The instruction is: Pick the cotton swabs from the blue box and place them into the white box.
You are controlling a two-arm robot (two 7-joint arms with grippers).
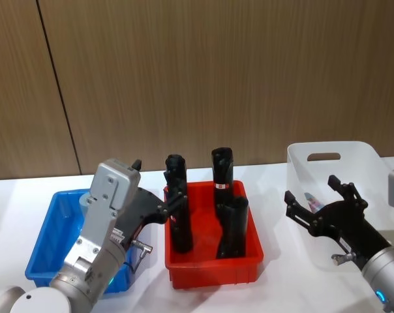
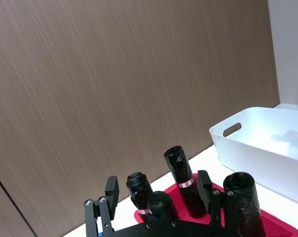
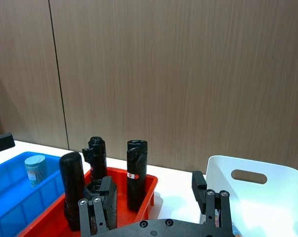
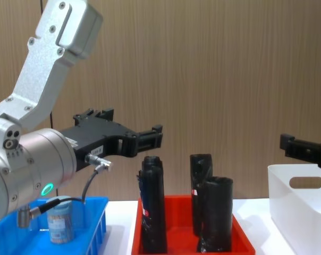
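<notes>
even, bright indoor light. wood wall (image 1: 216,78) lit flat, no hot spots. shadows all soft-edged: a grey patch inside the white box (image 2: 247,148), a pale one on the table (image 3: 174,205) beside the red tray (image 3: 144,197). faint sheen on black tubes (image 4: 152,212).

The left pincer (image 2: 157,183) has its black fingers (image 2: 111,190) spread apart with nothing between them. Just beyond the fingertips, four upright black cylindrical tubes (image 2: 179,168) stand in a red plastic tray (image 2: 279,226). A plain white plastic bin (image 2: 260,143) with an oval handle cut-out sits on the white table (image 2: 270,198), near the tray but not touching it. A brown wood-grain wall panel (image 2: 114,89) rises behind.
</notes>
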